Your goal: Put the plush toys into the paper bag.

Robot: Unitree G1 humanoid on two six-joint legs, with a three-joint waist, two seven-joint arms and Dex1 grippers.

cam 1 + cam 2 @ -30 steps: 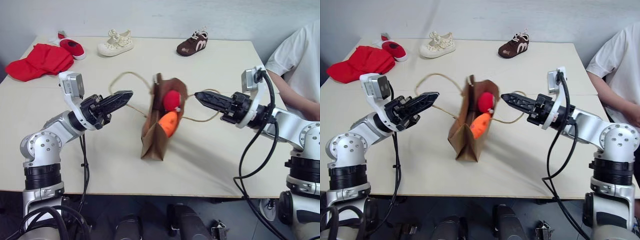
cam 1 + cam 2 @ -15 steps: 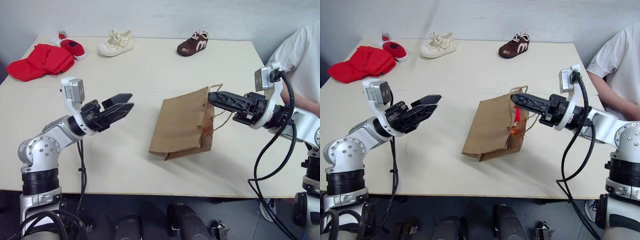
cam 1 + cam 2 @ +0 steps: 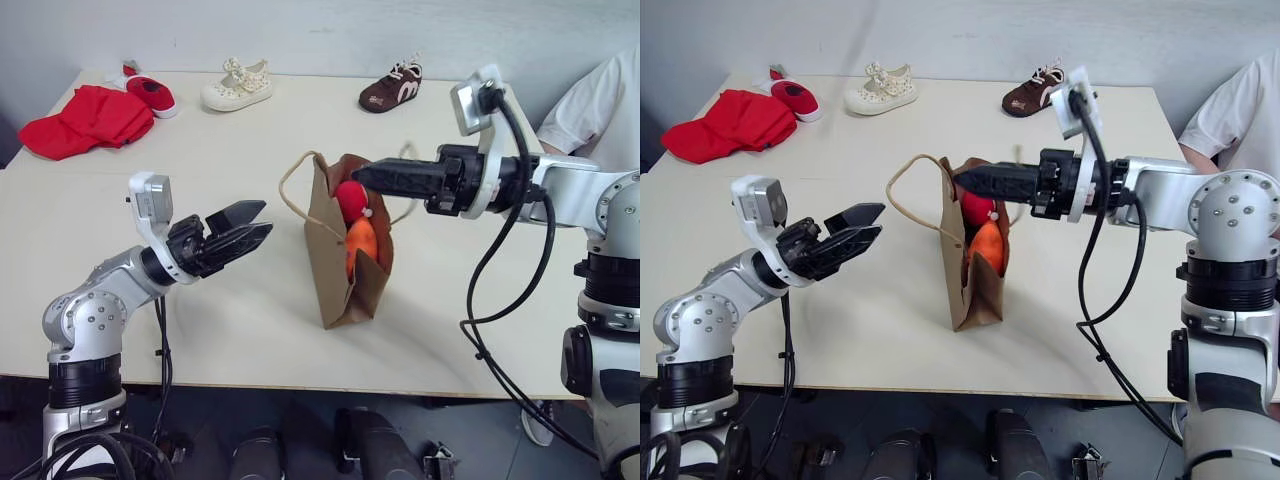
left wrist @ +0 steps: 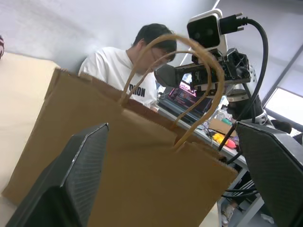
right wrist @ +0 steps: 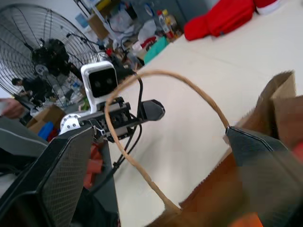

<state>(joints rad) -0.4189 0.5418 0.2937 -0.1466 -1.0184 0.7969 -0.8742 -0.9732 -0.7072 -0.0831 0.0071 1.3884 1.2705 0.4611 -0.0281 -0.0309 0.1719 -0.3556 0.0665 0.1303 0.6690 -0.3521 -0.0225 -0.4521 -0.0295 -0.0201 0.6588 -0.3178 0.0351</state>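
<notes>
your paper bag stood upright near the middle of the table, its mouth open toward the top. inside it sat both plush toys: the round red one with its white tip on top, and the orange one directly beneath it, touching it. 1 cord handle looped out from the bag's rim toward your left side.

your right gripper reached in level from the right with its tips at the bag's upper rim, just beside the red toy; its fingers stood wide in the right wrist view and gripped nothing. your left gripper hung apart from the bag on its left, its 2 fingers spread wide and empty.

at the far edge lay a red cloth, a small red shoe, a cream shoe and a brown shoe, all well apart from the bag.
</notes>
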